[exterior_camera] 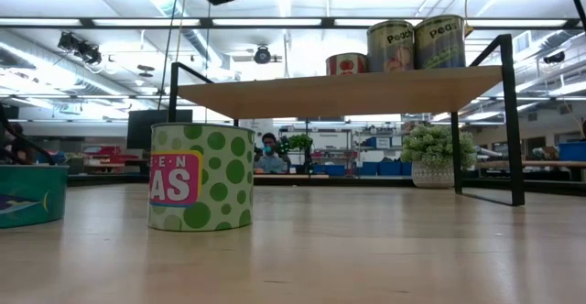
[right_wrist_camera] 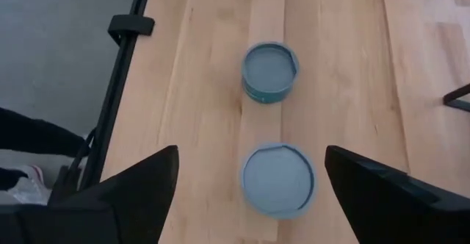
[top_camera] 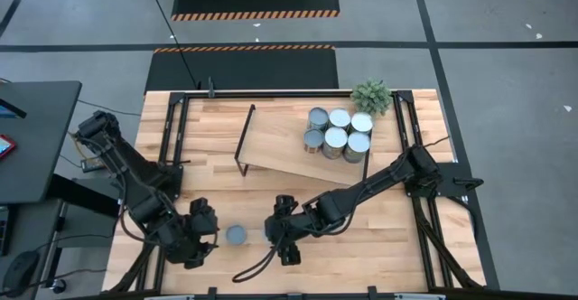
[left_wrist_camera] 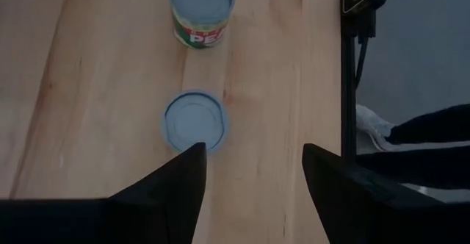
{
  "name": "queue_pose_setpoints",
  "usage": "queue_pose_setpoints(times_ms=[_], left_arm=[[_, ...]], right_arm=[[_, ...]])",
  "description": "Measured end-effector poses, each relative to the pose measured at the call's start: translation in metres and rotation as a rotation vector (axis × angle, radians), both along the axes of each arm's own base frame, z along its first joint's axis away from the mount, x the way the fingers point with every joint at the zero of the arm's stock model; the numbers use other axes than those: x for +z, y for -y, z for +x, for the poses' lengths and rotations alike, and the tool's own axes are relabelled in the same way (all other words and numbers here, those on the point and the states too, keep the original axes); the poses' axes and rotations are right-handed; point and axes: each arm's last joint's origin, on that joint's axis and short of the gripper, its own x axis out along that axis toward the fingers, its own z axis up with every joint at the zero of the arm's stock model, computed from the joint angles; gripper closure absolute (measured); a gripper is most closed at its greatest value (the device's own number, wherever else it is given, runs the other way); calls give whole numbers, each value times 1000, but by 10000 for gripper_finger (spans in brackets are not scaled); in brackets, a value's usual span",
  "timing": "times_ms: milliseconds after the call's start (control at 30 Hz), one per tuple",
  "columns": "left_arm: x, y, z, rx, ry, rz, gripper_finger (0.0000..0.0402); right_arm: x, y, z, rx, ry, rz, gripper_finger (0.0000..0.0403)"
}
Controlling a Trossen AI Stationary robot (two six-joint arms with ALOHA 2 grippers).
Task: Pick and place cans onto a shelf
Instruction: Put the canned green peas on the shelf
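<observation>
Bright, even overhead strip lighting; soft shadows, slightly blurred wrist views.

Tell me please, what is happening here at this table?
Two robot arms are putting cans on a low wooden shelf. Six cans already stand on it, near a small plant. Two are left on the table: a green spotted can under the right tool, which is open and above it, and a teal can in front of the open left tool. Neither is gripped yet.

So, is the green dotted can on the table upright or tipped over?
Upright. The green dotted metal can stands on its base on the wooden table, its sides vertical.
</observation>
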Motion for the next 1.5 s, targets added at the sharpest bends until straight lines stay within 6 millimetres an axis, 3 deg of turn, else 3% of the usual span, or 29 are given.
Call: queue_pose_setpoints(times_ms=[367,633,933,1500], left_arm=[[-16,13,2,7,21,105,170],[-34,26,11,9,4,127,170],[-41,32,16,51,1,96,170],[-41,29,21,116,-10,58,170]], right_arm=[[-4,1,0,36,4,-50,7],[-4,2,1,66,11,-80,5],[-30,7,-3,38,-57,-77,5],[-72,16,0,177,57,-151,3]])
